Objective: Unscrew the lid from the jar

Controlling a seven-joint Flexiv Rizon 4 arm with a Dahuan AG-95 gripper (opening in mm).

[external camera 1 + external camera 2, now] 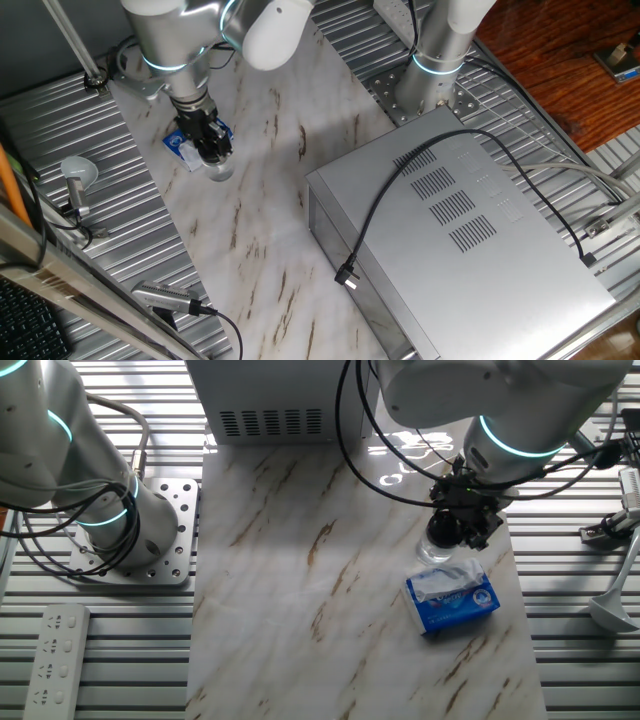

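Note:
The small clear jar (221, 170) (436, 551) stands upright on the marble board, right beside a blue-and-white packet. My gripper (213, 150) (452, 526) comes straight down onto the jar's top. Its black fingers (205, 137) are closed around the black lid (443, 528), which shows as a dark round shape in the other fixed view. In the one fixed view the lid is lost among the dark fingers. Only the glass body shows below them.
The blue-and-white packet (186, 146) (452, 598) lies touching the jar's side. A large grey metal box (460, 225) (262, 400) with a black cable fills one end. A white disc on a metal stem (77, 173) and a second arm's base (130, 530) stand off the board.

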